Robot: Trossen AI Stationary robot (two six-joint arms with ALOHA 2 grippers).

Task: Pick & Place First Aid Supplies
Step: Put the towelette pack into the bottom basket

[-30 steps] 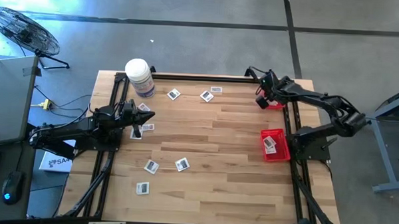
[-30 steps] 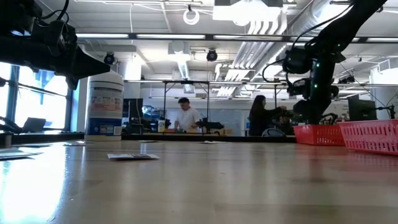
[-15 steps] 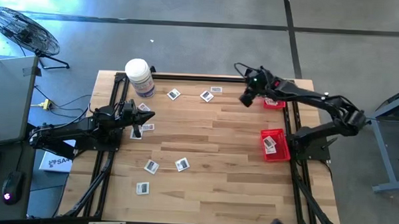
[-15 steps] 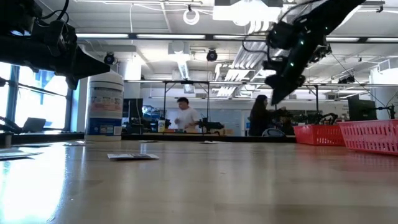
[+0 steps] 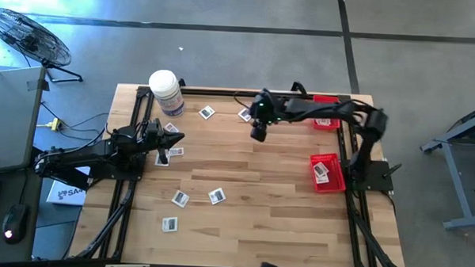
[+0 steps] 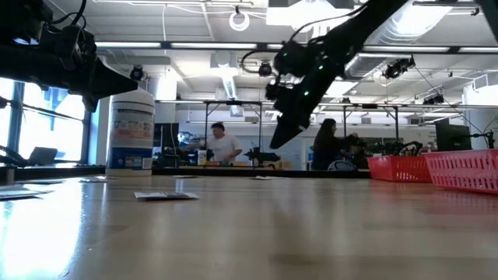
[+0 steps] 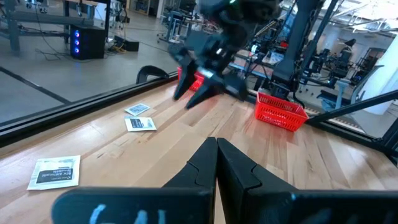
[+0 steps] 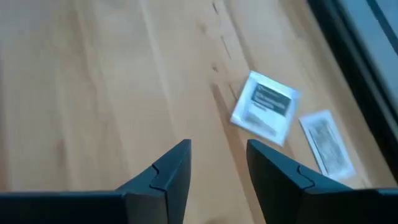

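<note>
From above, we see our right gripper [image 5: 258,134] hanging just beside the packet [image 5: 244,115] near the table's [image 5: 283,198] far edge, the left gripper [image 5: 174,138] well apart and pinched together; at the right wrist, fingers [image 8: 168,171] parted, that packet [image 8: 265,109] lies ahead, past the fingertips.

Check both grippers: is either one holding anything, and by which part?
Nothing is held. The right gripper is open above the table; the left gripper is shut and empty.

White jar [image 5: 167,91], two red baskets [image 5: 327,172], floor fan [image 5: 28,37]
</note>
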